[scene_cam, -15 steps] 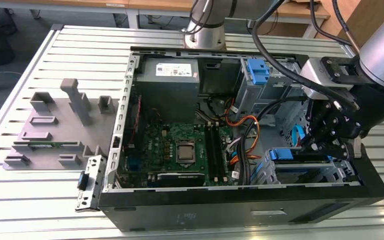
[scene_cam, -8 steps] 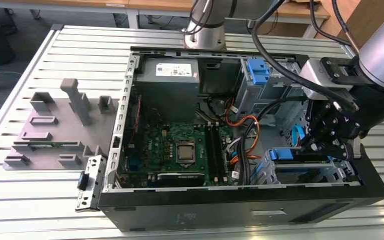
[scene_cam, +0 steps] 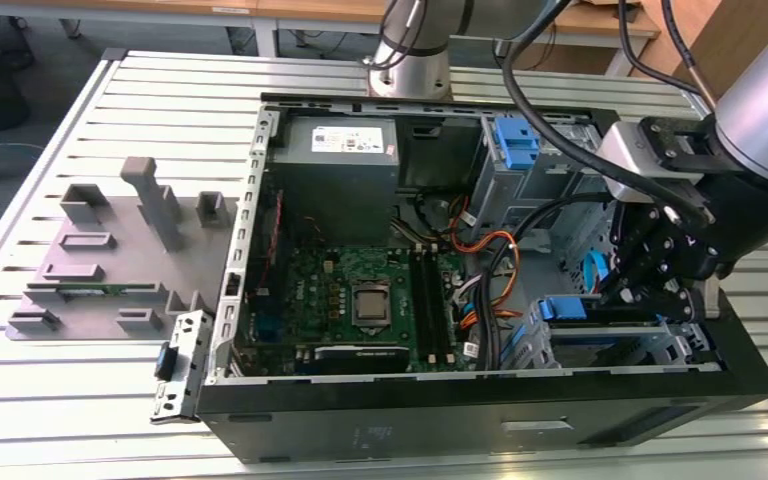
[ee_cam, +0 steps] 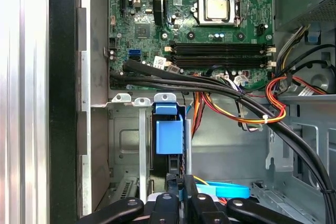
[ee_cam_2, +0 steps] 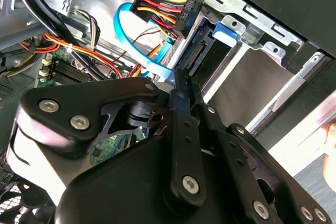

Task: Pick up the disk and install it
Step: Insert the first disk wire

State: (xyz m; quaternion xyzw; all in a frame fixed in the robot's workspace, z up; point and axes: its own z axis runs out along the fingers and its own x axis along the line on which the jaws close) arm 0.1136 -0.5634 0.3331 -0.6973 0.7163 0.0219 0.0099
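Black metal fingers (ee_cam_2: 178, 95) are the nearest thing to me, and in both wrist views they stand drawn together with barely a slit between them, so my gripper (ee_cam_2: 182, 80) is closed with nothing between its fingers. Just beyond the tips sits the disk (ee_cam_2: 207, 45), standing on edge in the drive cage (ee_cam: 126, 140) at the near corner of the computer case (scene_cam: 491, 420), on the exterior view's right. Whether my tips touch its connector edge I cannot tell. The second wrist view gives me that dark connector edge and the blue tab above it. The first wrist view looks along the disk's thin side and shows the blue rail facing me. Beside my fingers a flat blue data cable (ee_cam_2: 126, 35) curls past, and a black plug with yellow, red and black wires (ee_cam_2: 168, 6) hangs just above the disk. Farther in, the first wrist view shows thick black cables (ee_cam: 210, 85) crossing before the green motherboard (ee_cam: 184, 19) with the processor in its socket (ee_cam: 217, 9). The exterior view adds the grey power supply (scene_cam: 337, 145) at the case's far side. It also shows a grey fixture (scene_cam: 104, 260) well apart on the slatted table (scene_cam: 157, 90), to the exterior view's left.
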